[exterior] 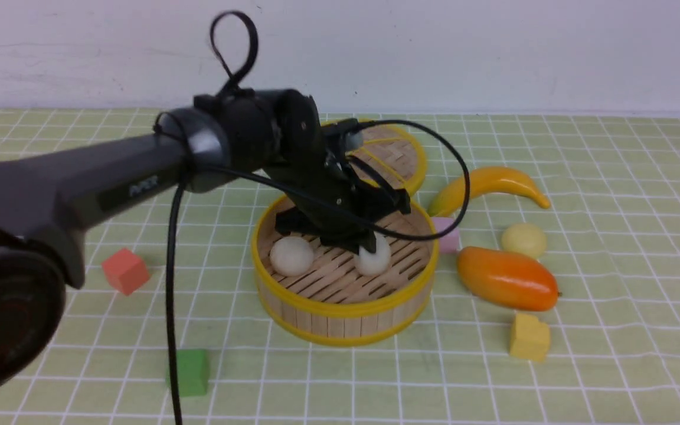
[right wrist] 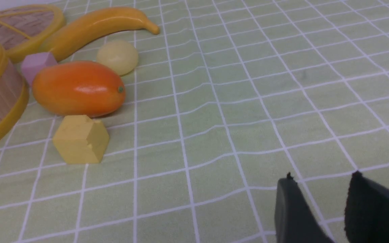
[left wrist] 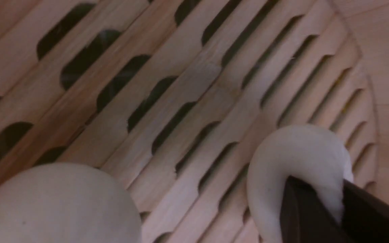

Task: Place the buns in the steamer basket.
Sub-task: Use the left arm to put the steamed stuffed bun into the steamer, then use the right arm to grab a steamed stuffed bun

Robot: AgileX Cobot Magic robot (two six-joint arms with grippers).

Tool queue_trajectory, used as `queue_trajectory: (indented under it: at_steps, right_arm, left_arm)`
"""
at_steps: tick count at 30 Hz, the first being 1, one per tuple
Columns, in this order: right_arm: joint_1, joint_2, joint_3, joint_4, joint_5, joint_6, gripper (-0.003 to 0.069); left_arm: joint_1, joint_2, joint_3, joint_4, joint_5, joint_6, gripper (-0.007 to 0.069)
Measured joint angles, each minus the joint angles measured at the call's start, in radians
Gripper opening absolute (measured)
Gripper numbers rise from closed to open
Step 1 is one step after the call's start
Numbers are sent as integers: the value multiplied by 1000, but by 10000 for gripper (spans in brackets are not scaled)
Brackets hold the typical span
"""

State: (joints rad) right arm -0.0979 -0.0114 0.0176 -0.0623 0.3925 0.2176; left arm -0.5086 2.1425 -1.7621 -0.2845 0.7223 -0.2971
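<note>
The steamer basket [exterior: 340,307] stands mid-table, and my left gripper [exterior: 369,245] reaches down into it. Its fingers pinch an off-white bun [exterior: 373,258] that rests on the slatted floor [left wrist: 181,84]. The left wrist view shows that bun [left wrist: 295,152] squeezed out of shape between the dark fingers of the left gripper [left wrist: 317,182]. A second off-white bun [exterior: 291,255] lies free in the basket's left half [left wrist: 56,202]. A pale yellow bun [exterior: 523,239] sits on the cloth to the right, by the mango [right wrist: 117,56]. My right gripper [right wrist: 322,177] is open over bare cloth, holding nothing.
Right of the basket lie an orange mango [exterior: 506,278], a banana [exterior: 490,184], a pink cube [exterior: 446,233] and a yellow cube [exterior: 529,336]. The woven lid [exterior: 396,154] lies behind the basket. A red cube [exterior: 125,270] and a green cube [exterior: 189,370] sit to the left.
</note>
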Motion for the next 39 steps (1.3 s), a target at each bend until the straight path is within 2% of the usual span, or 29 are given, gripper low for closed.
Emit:
queue_trajectory:
  at_steps: [7,11,14,17,21,28,32,35,39]
  right_arm:
    - [0,0,0,0,0,0,239]
    - [0,0,0,0,0,0,239]
    - [0,0,0,0,0,0,239]
    - [0,0,0,0,0,0,239]
    - [0,0,0,0,0,0,239]
    - [0,0,0,0,0,0,239]
    - [0,0,0,0,0,0,239]
    - [0,0,0,0,0,0,239]
    - [0,0,0,0,0,0,239]
  left_arm:
    - [0,-15,-3,0,16,-13,335]
    - [0,-73,-8,28,87,-14,431]
    - [0,-166,-10,104,164,-15,462]
    - [1,-270,-10,189,241,-15,459]
    - [1,-481,-11,294,385,-15,413]
    - [3,-863,21,330,488,-15,267]
    - [3,-1141,173,334,498,-25,147]
    - [3,-1372,369,344,500,-66,70]
    - [3,-1593,617,367,488,-127,10]
